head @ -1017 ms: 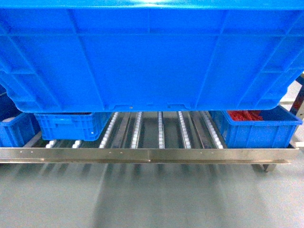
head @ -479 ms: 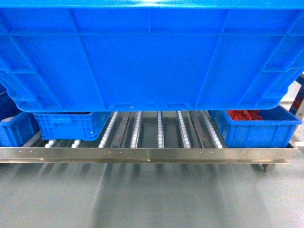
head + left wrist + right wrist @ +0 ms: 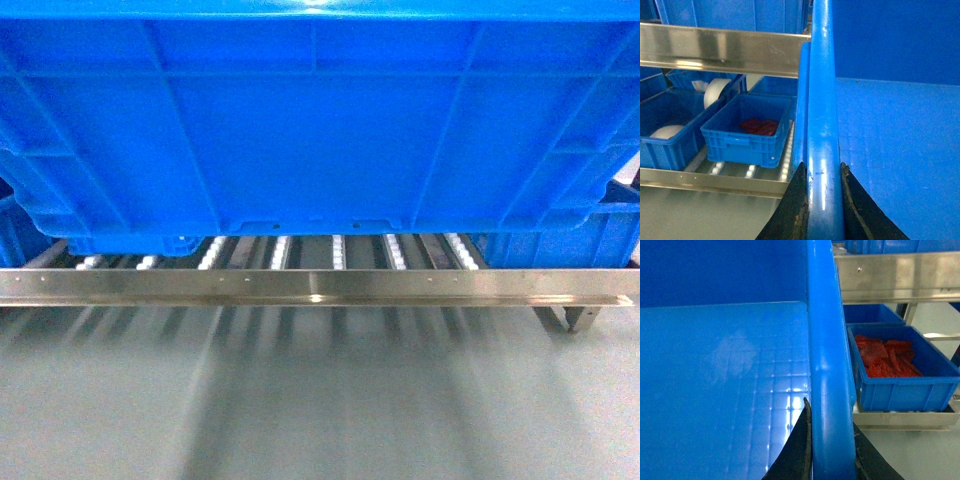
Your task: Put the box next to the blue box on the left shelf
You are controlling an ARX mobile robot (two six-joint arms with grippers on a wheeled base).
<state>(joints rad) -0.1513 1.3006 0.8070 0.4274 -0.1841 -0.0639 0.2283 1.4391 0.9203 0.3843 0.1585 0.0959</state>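
Observation:
The box [image 3: 320,130], a large bright-blue ribbed crate, fills the upper half of the head view, held in the air just in front of the left shelf [image 3: 320,285]. Its base hangs slightly above the shelf's white rollers [image 3: 338,250]. My left gripper [image 3: 821,167] is shut on the box's left rim [image 3: 822,100]. My right gripper [image 3: 831,412] is shut on the right rim [image 3: 825,340]. A small blue box [image 3: 742,142] with red contents sits on the rollers to the left. Another blue box [image 3: 900,385] with red parts sits to the right.
An upper steel rail [image 3: 725,47] crosses above the lower lane, also seen as the upper rail [image 3: 895,277] on the right. More blue bins with white rolls [image 3: 715,92] stand far left. Grey floor [image 3: 320,400] lies before the front rail; a rack foot [image 3: 575,318] is at right.
In the head view the shelf's front rail has risen and come closer. The small boxes on the rollers are now mostly hidden behind the held box. Both grips are unchanged.

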